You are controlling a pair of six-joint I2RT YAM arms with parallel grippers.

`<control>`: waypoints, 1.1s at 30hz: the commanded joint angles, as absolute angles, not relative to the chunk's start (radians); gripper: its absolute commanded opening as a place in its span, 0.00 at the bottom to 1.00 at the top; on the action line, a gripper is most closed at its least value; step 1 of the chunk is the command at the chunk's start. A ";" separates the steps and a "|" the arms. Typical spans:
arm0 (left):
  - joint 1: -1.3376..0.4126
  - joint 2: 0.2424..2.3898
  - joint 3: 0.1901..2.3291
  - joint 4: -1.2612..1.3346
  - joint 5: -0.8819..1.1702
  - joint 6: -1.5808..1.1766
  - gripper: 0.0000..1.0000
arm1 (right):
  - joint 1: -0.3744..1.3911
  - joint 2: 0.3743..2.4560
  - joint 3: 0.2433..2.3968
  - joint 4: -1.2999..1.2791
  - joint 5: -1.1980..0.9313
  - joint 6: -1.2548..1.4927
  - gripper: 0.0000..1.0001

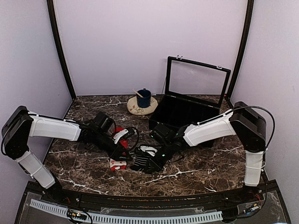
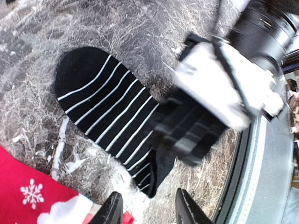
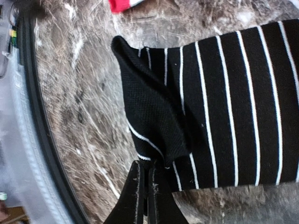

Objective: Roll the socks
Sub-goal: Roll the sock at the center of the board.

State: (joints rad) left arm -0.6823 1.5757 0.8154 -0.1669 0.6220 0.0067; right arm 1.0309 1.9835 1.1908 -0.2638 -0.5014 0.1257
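Tension matters: right gripper (image 3: 145, 184), clenched on black sock (image 3: 229, 107) at lower centre, should roll tightly; left gripper (image 2: 148, 210) hangs released.

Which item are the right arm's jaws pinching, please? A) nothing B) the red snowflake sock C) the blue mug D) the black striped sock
D: the right gripper has its jaws shut on a folded edge of the black striped sock.
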 commanded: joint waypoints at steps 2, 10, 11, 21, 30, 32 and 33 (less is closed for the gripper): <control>-0.758 1.460 0.732 -0.063 0.487 0.032 0.40 | 0.988 2.041 1.257 -0.314 -0.711 0.249 0.00; -0.885 1.344 0.632 0.043 0.325 0.065 0.39 | 0.945 2.061 1.303 -0.351 -0.821 0.325 0.00; -0.895 1.342 0.628 0.050 0.312 0.069 0.39 | 0.940 2.065 1.308 -0.359 -0.830 0.330 0.00; -0.963 1.434 0.667 0.054 0.279 0.167 0.41 | 0.933 2.091 1.342 -0.429 -0.856 0.322 0.00; -0.972 1.473 0.679 0.065 0.301 0.247 0.41 | 0.934 2.092 1.330 -0.417 -0.879 0.334 0.00; -0.974 1.478 0.680 0.074 0.310 0.254 0.41 | 0.933 2.094 1.328 -0.419 -0.885 0.336 0.00; -0.975 1.482 0.681 0.076 0.315 0.256 0.41 | 0.933 2.094 1.326 -0.419 -0.887 0.336 0.00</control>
State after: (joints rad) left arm -0.9653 1.4754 0.6552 0.0513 0.2947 0.2127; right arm 0.9375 2.0777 1.3270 -0.4191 -0.8574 0.3279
